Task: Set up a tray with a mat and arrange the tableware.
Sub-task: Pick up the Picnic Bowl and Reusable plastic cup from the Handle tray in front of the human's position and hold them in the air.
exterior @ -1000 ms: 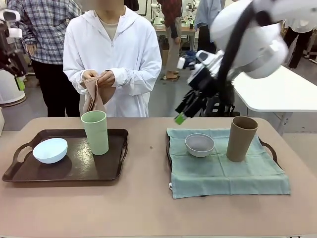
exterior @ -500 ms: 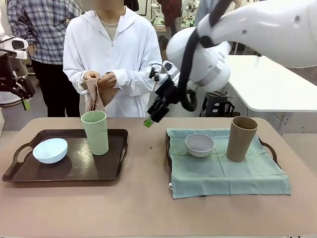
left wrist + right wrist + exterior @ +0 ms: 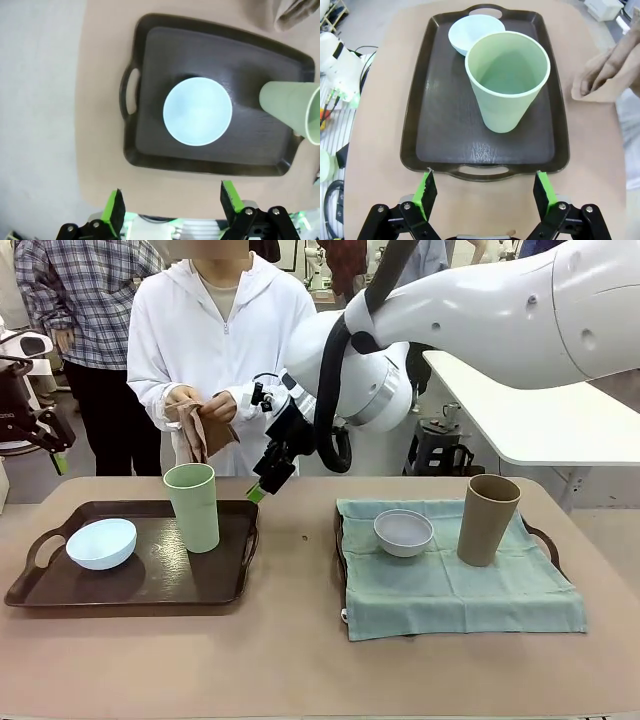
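On the left, a dark brown tray (image 3: 235,575) holds a pale blue bowl (image 3: 101,543) and a light green tumbler (image 3: 192,506). The right tray (image 3: 541,540) carries a green mat (image 3: 460,585), a greyish white bowl (image 3: 403,532) and a tan tumbler (image 3: 487,520). My right gripper (image 3: 262,483) reaches across the middle and hangs open beside the green tumbler (image 3: 507,87), above the tray's right handle (image 3: 482,171). My left gripper (image 3: 50,445) hovers open at the far left, looking down on the blue bowl (image 3: 197,111). Nothing sits between either pair of fingers.
A person in white stands at the far side holding a tan cloth (image 3: 195,430) in both hands, just behind the left tray. The same cloth (image 3: 605,75) shows close to the tumbler in the right wrist view. Bare tabletop (image 3: 300,660) lies between and in front of the trays.
My right arm has swung from above the right tray across to the left tray, ending beside the green tumbler. The left gripper has dropped a little lower at the far left.
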Controlling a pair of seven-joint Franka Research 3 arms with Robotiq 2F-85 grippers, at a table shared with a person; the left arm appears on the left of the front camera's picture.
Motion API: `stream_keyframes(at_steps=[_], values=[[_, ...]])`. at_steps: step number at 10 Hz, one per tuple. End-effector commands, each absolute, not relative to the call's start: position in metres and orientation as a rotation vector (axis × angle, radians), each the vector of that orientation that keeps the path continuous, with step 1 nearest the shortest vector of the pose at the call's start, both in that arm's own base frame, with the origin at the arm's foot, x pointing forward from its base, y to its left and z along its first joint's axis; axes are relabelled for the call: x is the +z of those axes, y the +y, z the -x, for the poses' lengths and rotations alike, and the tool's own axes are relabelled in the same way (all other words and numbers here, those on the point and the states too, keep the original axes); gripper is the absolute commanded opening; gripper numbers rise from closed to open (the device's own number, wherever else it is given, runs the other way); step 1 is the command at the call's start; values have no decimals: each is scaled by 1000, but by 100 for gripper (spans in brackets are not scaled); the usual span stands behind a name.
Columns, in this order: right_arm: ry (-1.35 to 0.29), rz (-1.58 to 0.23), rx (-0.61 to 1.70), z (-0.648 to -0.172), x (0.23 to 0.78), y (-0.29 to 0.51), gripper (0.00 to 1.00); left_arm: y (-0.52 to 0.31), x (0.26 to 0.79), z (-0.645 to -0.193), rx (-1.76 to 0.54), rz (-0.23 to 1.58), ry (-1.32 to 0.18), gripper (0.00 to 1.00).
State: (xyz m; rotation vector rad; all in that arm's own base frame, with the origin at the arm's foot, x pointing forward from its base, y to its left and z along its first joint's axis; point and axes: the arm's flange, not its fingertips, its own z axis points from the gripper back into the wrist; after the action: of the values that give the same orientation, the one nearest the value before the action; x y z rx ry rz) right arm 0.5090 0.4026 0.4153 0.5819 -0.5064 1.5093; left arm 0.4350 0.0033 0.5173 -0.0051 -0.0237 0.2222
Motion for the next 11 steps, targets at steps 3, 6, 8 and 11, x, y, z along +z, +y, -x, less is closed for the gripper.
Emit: stream_keyframes(at_steps=[3,6,8,11], values=[[-509,-580,1504,-511,416,400,100,3,517,-435,222,5,-24,100],[-509,-580,1504,-511,416,400,100,3,517,-435,222,5,-24,100],[-512,-585,1505,-511,417,400,100,-1,521,-448,217,-91,-93,100],[-561,-636,1501,-520,383,399,100,4,493,-457,148,-117,-122,100]])
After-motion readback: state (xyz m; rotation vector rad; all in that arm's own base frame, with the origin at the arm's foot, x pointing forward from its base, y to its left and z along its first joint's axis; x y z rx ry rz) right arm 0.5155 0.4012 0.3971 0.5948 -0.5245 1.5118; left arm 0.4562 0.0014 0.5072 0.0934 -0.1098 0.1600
